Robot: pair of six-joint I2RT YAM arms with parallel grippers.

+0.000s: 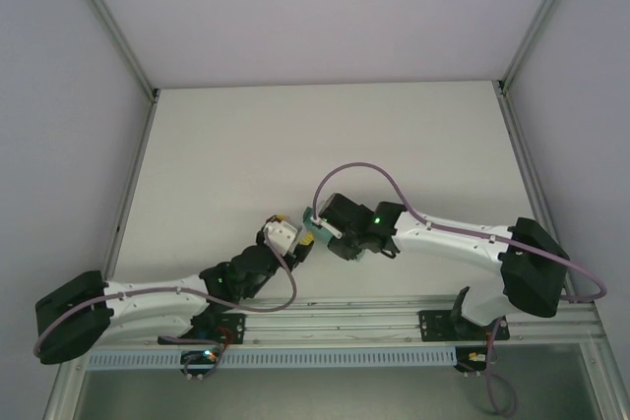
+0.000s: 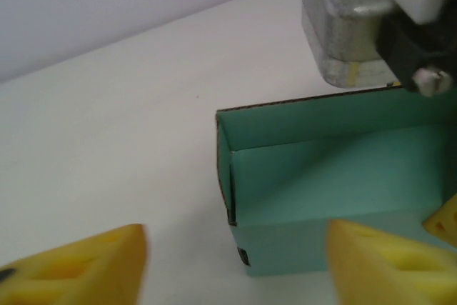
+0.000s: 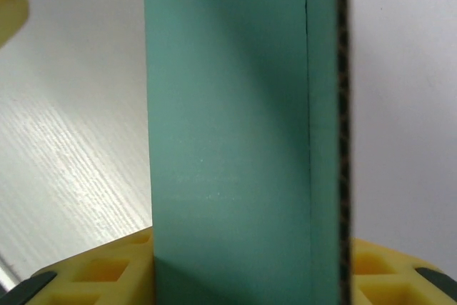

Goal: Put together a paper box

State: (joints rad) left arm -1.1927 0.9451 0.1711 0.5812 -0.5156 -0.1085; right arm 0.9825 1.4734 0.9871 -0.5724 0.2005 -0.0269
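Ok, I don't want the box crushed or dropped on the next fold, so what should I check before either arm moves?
1. Left gripper clear of the paper box: ok, jaws spread wide, nothing pinched.
2. Right gripper straddles a box wall: ok, a teal wall runs between its jaws.
3. Right grip firm: cannot tell, the pictures do not settle it.
4. Near corner formed: ok, two walls stand upright and meet there.
5. Other flaps tucked: cannot tell, that side runs out of the picture.
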